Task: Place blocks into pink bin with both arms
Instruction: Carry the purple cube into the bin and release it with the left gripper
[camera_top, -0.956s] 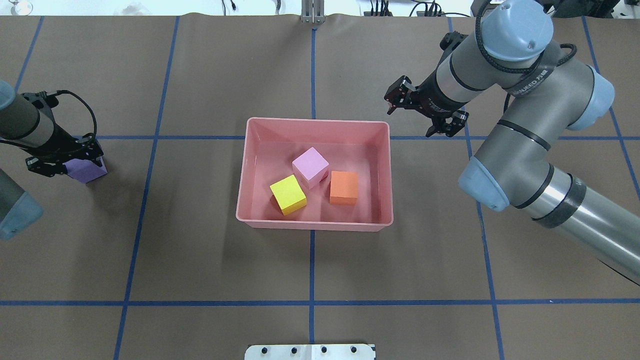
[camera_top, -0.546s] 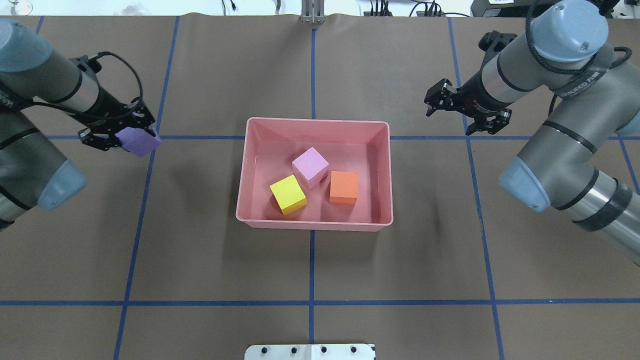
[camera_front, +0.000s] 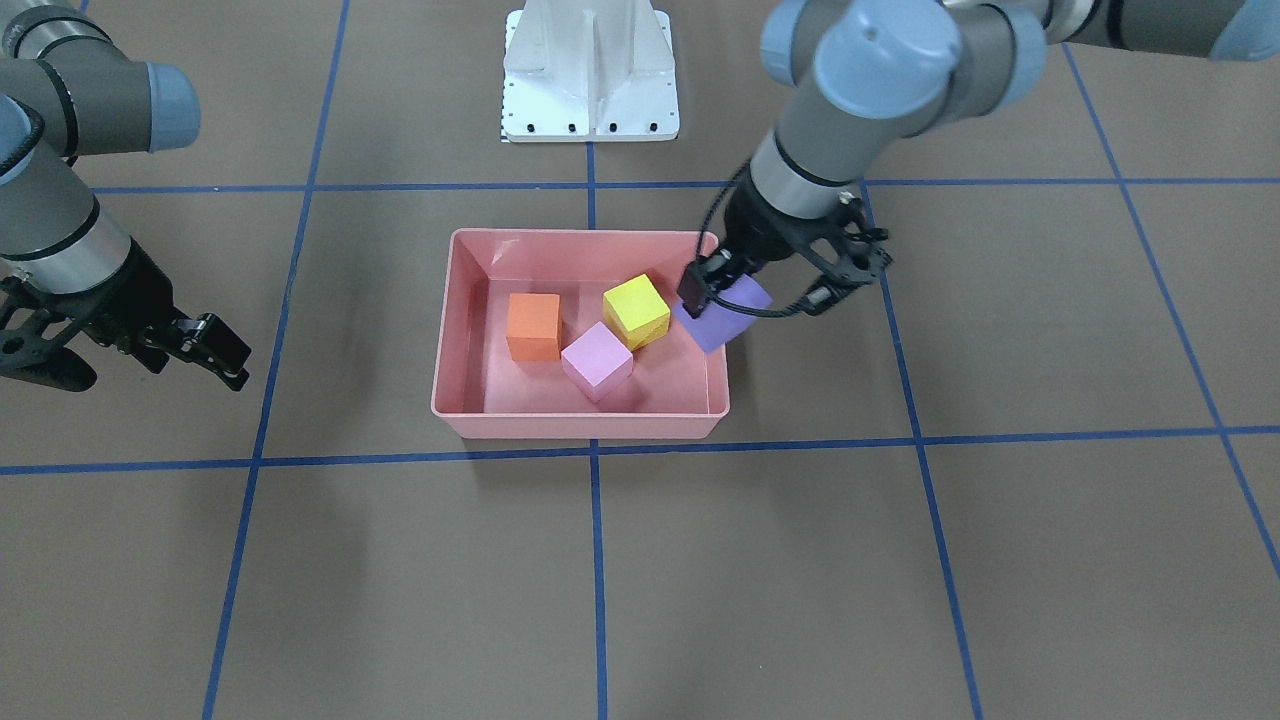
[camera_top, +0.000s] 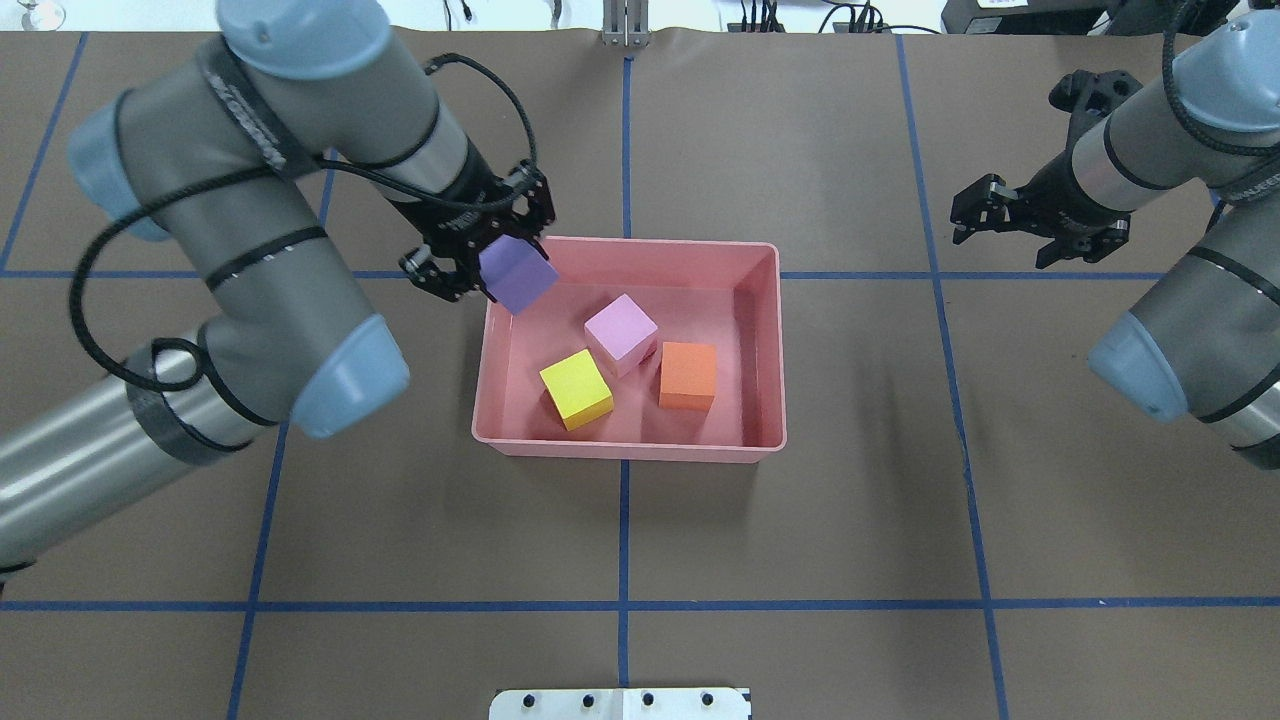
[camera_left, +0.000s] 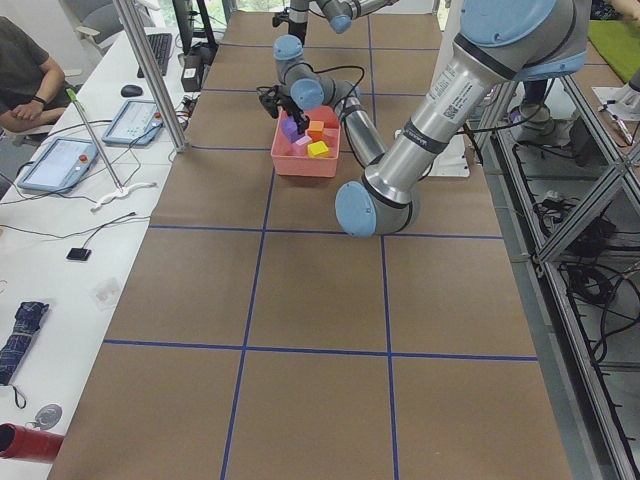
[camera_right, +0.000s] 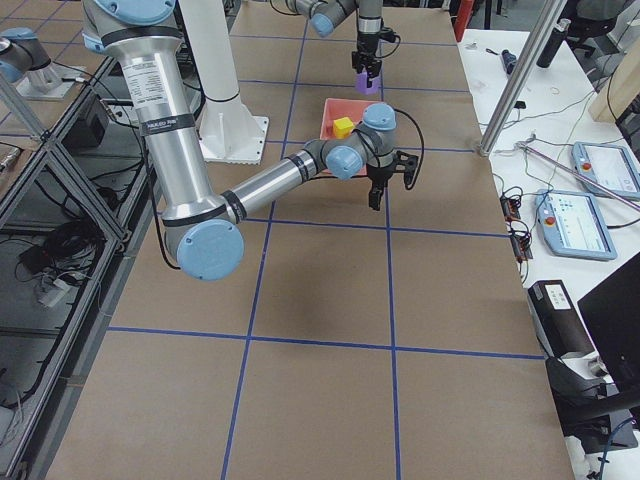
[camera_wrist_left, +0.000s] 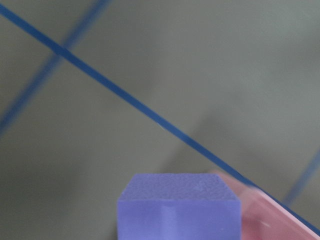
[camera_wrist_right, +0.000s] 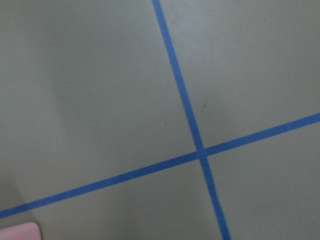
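Note:
The pink bin (camera_top: 630, 452) lies at the table's middle and also shows in the front-facing view (camera_front: 580, 428). Inside it lie the yellow block (camera_top: 576, 389), the light pink block (camera_top: 620, 333) and the orange block (camera_top: 688, 375). My left gripper (camera_top: 490, 255) is shut on the purple block (camera_top: 517, 275) and holds it in the air over the bin's far left corner. The left wrist view shows the purple block (camera_wrist_left: 177, 207) with the bin's rim (camera_wrist_left: 270, 215) just beyond. My right gripper (camera_top: 1000, 250) is open and empty, well right of the bin.
The white pedestal base (camera_front: 590, 70) stands at the robot's side of the table. Blue tape lines (camera_top: 625, 605) cross the brown tabletop. A side desk with tablets (camera_left: 60, 165) and an operator runs along the far edge.
My left arm lifted the purple block off the table at the left and carried it right to the bin's corner. My right arm drew back to the right, still open.

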